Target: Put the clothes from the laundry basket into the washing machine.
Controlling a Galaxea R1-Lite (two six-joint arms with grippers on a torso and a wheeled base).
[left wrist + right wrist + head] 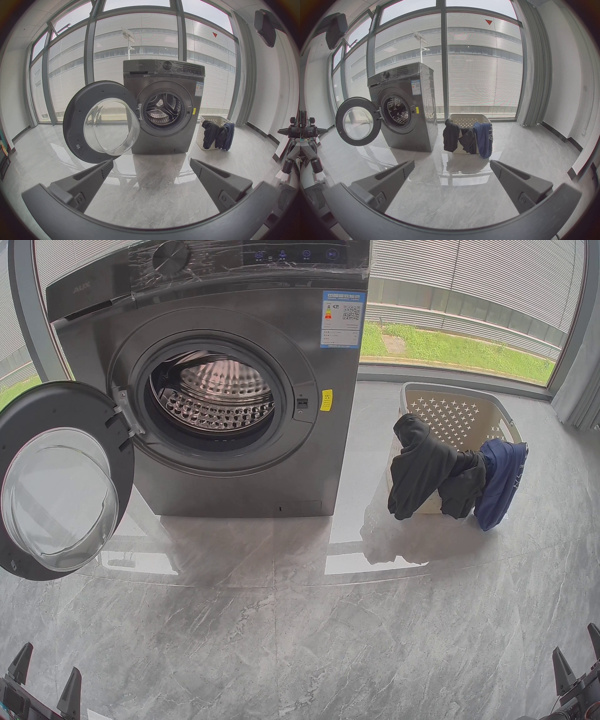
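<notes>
A grey washing machine (250, 446) stands on the floor with its round door (59, 480) swung wide to the left and its steel drum (215, 396) bare. To its right sits a cream laundry basket (459, 412). Dark grey clothes (425, 468) and a blue garment (502, 480) hang over the basket's near rim. My left gripper (45, 671) is low at the near left, open and holding nothing. My right gripper (580, 649) is low at the near right, also open, well short of the basket (468, 120). The machine (164, 109) lies ahead of the left gripper (151, 164).
A wide stretch of glossy grey marble floor (300, 627) lies between me and the machine. Curved floor-to-ceiling windows (475, 296) run behind both, with a curtain (581, 396) at the far right. In each wrist view my other arm shows off to the side.
</notes>
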